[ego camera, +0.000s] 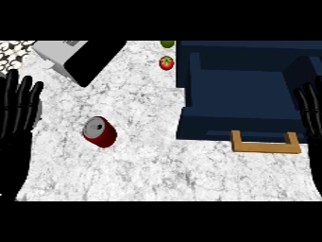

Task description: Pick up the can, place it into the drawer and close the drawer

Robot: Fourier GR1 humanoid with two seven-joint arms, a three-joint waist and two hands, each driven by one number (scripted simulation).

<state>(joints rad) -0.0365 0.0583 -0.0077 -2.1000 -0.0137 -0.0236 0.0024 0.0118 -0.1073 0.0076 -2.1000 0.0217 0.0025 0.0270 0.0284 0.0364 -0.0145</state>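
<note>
Take the drawer (212,128) as your mark. It stands open on the counter (156,175), a navy box with a wooden handle (266,143) on its near face.

The can (99,132) stands upright well left of the drawer, out on the counter and about level with the drawer's front. Its silver end faces up, with the red wall showing below it. It stands apart from both hands.

Your left hand (10,113) shows far left of the drawer, beyond the can, at the view's edge. Its fingers are straight and spread, pointing up, and it holds nothing.

Your right hand (320,113) shows just right of the drawer, at the opposite edge. Its fingers are straight, a little apart and pointing up, and it holds nothing either. You cannot tell whether it touches the drawer's side.

A tomato (166,63) sits just left of the drawer's far corner, with a green fruit (167,44) beyond it, partly cut off. Further left of the drawer, at the far side, stands a grey box (55,49) with a black panel (93,59).
</note>
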